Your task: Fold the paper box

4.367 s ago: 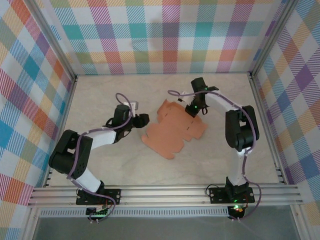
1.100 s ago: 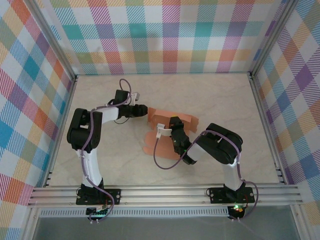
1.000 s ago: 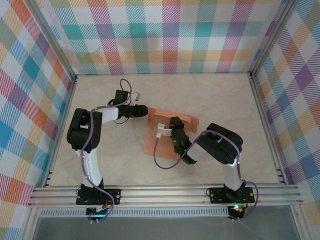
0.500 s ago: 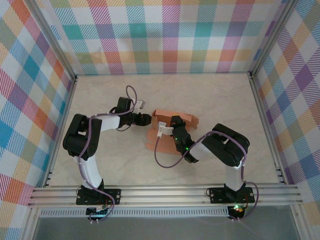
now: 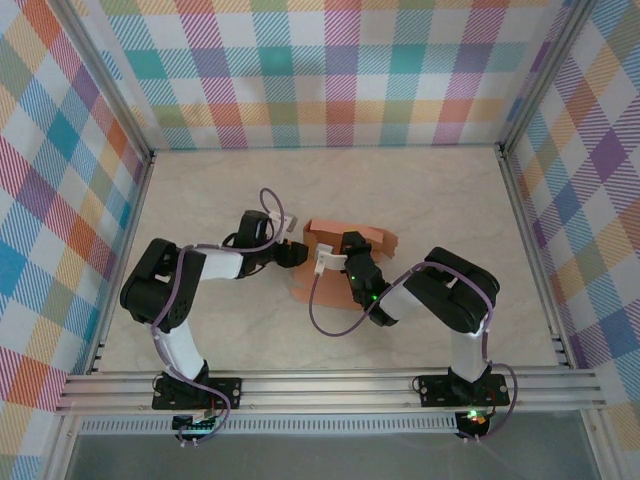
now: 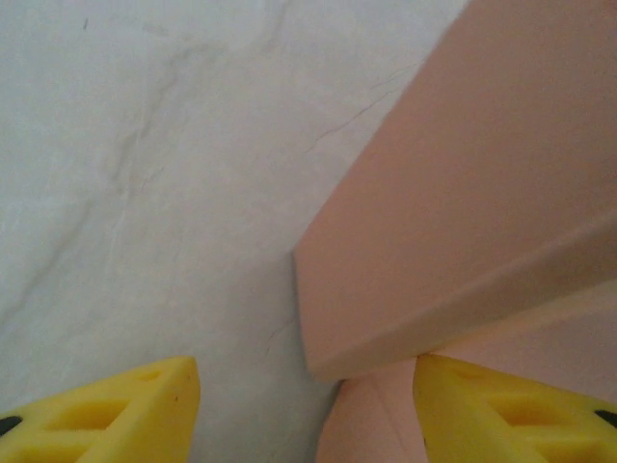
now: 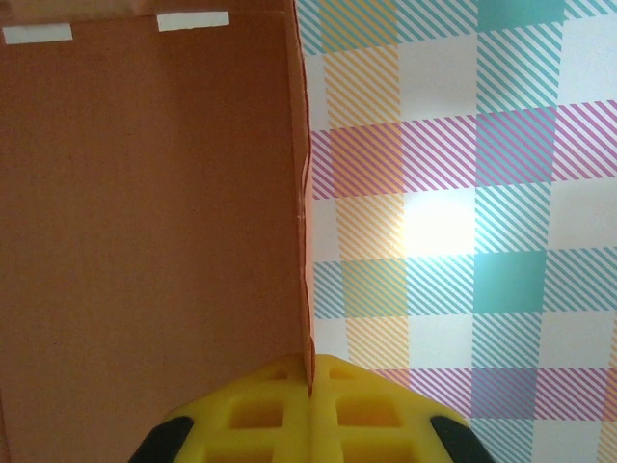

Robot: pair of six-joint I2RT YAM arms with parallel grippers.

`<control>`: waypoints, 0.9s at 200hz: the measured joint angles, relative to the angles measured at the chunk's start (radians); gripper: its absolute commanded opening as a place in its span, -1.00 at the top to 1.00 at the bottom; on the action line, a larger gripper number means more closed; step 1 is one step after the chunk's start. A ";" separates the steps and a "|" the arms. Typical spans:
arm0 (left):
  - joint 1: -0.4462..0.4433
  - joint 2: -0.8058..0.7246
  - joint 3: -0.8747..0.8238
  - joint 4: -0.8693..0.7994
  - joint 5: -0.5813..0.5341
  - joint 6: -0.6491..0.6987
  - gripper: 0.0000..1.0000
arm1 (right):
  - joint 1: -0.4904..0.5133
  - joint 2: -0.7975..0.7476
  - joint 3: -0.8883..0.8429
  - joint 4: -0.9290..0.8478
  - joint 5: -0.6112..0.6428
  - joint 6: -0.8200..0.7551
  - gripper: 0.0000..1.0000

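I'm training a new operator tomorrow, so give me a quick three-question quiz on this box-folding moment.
1. True or false: the left claw is clamped on the paper box.
2. Which claw pinches a raised wall of the box? A) the left claw B) the right claw C) both
3. Fill in: the fingers of both claws are coloured ____.

Key: 1 false, because its fingers stand apart with only a corner of the card ahead of them. 2 B, because the card's edge runs straight into its closed fingers. 3 yellow.
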 measured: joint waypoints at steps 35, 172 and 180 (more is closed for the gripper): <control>-0.014 0.000 -0.018 0.074 -0.026 0.035 -0.14 | 0.000 0.000 0.000 0.000 0.000 0.003 1.00; -0.114 0.056 -0.013 0.225 -0.118 -0.009 0.33 | 0.000 0.000 0.000 -0.013 0.008 0.043 1.00; -0.121 0.062 -0.013 0.240 -0.132 -0.016 0.32 | 0.000 0.000 0.000 -0.014 0.013 0.045 1.00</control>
